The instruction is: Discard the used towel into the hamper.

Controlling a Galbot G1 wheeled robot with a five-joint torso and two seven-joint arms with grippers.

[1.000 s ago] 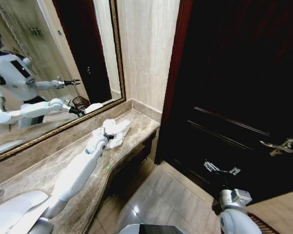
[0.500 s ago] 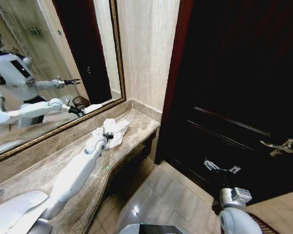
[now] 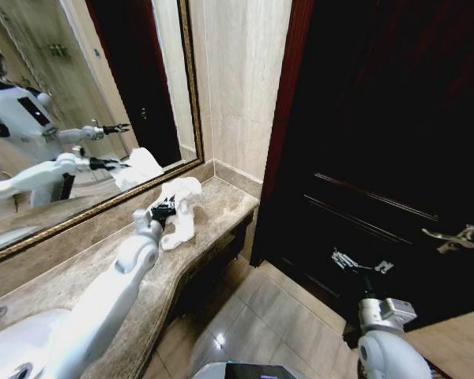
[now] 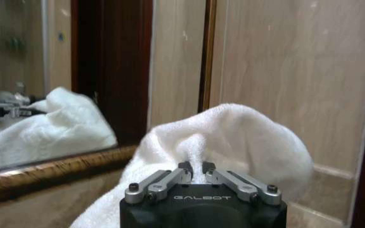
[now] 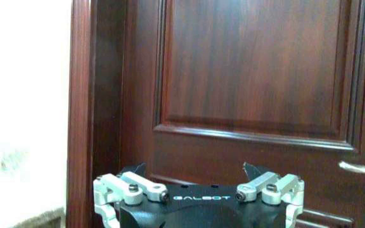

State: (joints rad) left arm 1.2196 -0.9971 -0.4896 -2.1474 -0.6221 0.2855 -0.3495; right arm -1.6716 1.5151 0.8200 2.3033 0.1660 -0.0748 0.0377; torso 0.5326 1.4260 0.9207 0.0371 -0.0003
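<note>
Lifted off the counter (image 3: 213, 207): towel (image 3: 182, 207) (left end effector (image 3: 164, 210) pinching).

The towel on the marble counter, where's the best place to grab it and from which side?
Probably the raised fold at its top, approached from the robot's side. The towel bunches into a hump there, and the left gripper has its jaws pinched shut on that ridge, the rest draping onto the counter.

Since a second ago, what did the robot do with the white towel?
The left gripper, shut on the towel, has lifted it, so most now hangs above the counter instead of lying flat. The right gripper stays open by the dark door.
</note>
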